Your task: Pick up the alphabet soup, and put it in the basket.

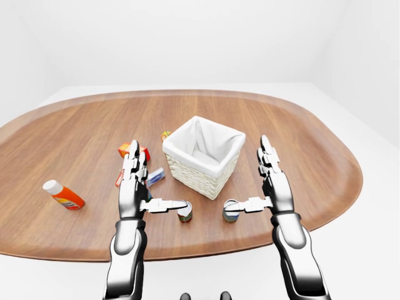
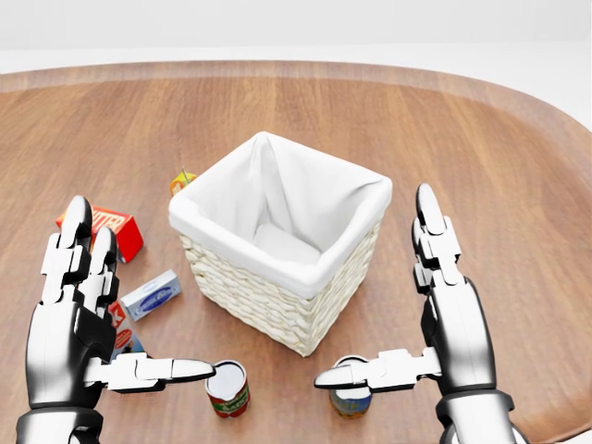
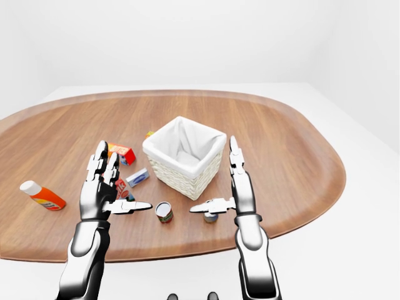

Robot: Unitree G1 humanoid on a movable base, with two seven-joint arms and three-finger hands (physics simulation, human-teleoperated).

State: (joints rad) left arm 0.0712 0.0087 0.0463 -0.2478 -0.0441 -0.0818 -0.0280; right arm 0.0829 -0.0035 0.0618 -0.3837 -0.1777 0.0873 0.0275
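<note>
Right now the alphabet soup point(image 2: 350, 400), the can with the blue and yellow label, stands upright on the table point(image 2: 481, 148) at about 5 o'clock from the basket point(image 2: 277, 298) in the head view, near its lower corner. The right hand point(image 2: 456, 324) hangs over it with fingers straight and close together and gripping nothing; its thumb crosses the can's top. A red-labelled can point(image 2: 228, 388) stands at 9 o'clock from the soup, and the left hand point(image 2: 65, 333), likewise open and empty, hovers beyond that.

The step in hand looks like the approach, with no grasp made yet. Next, the right hand probably needs to drop beside the soup, wrap its fingers round the side, lift, and carry toward 11 o'clock over the basket rim.
</note>
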